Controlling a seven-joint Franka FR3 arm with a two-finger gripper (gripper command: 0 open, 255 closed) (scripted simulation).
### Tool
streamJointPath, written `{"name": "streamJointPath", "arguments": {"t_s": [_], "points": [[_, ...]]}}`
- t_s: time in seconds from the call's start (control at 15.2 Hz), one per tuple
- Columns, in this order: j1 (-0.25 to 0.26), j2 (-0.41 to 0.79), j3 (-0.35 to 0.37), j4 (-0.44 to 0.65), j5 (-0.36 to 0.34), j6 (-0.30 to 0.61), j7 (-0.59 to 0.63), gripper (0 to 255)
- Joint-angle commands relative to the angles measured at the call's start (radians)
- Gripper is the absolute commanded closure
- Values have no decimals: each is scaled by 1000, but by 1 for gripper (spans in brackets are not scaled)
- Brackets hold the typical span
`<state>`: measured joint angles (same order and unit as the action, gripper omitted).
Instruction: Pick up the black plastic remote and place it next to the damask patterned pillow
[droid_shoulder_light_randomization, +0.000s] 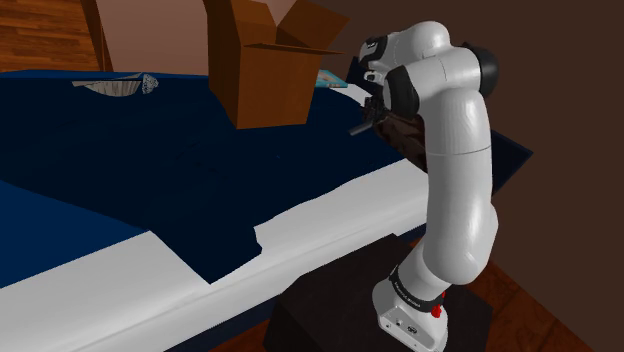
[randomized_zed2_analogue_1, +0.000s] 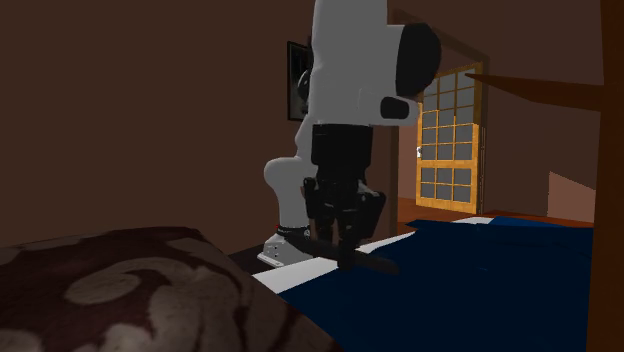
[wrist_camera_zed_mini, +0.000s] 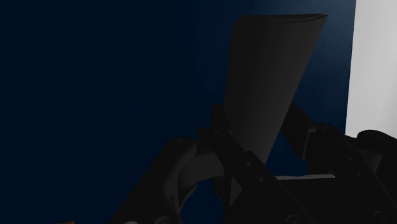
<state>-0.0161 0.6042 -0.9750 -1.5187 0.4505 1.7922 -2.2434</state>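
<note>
The slim black plastic remote (randomized_zed2_analogue_1: 375, 263) is held over the navy-covered bed (droid_shoulder_light_randomization: 120, 180), clamped between the fingers of the all-black claw (randomized_zed2_analogue_1: 345, 243), near the brown damask-patterned pillow (randomized_zed2_analogue_1: 120, 290). It looks light, rigid and smooth, so it may slide or pivot in a pinch. The hold seems to cross its narrow width near mid-length, which should keep it balanced. No brand, label or button lettering can be read on it. The dark band (droid_shoulder_light_randomization: 415, 293) at the arm's base carries marks too small to read.
</note>
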Motion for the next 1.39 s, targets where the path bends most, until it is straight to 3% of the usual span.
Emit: {"name": "streamJointPath", "arguments": {"t_s": [0.0, 0.99, 1.32], "points": [[1, 8, 5, -15, 7, 21, -2, 255], [-15, 86, 61, -113, 77, 174, -39, 255], [-15, 86, 61, -113, 77, 174, -39, 255]]}}
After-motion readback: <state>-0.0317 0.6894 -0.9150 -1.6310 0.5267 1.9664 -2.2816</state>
